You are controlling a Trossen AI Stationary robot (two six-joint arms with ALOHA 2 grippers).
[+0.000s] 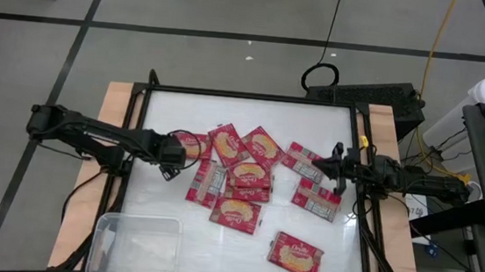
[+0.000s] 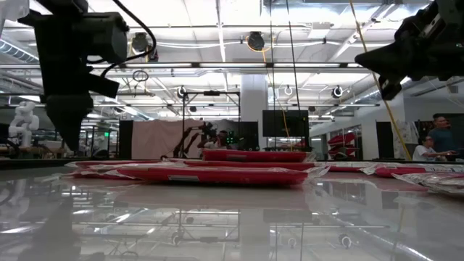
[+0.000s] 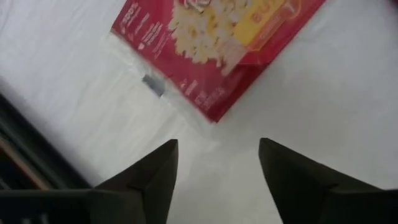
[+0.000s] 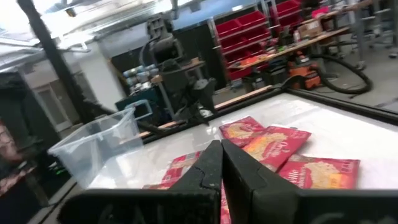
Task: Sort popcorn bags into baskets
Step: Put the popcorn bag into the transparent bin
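The clear tub [image 1: 134, 248] sits at the table's [image 1: 320, 257] near-left corner. The popcorn bags [image 1: 237, 173] lie overlapped well away from the tub, mid-table, one bag [image 1: 295, 254] alone to the tub's right. The left gripper [image 1: 171, 158], fingers spread, hangs beside the pile's tub-side edge over a bag [image 3: 217, 50] cut off by the wrist view. The right gripper [image 4: 221, 163], fingers pressed together and empty, hovers at the pile's far side.

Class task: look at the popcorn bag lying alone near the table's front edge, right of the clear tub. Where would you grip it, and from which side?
Probably by one short end seam, coming from above. The lone popcorn bag lies flat on the table, apart from the pile, so its edges are free all round and its face offers nothing to pinch.
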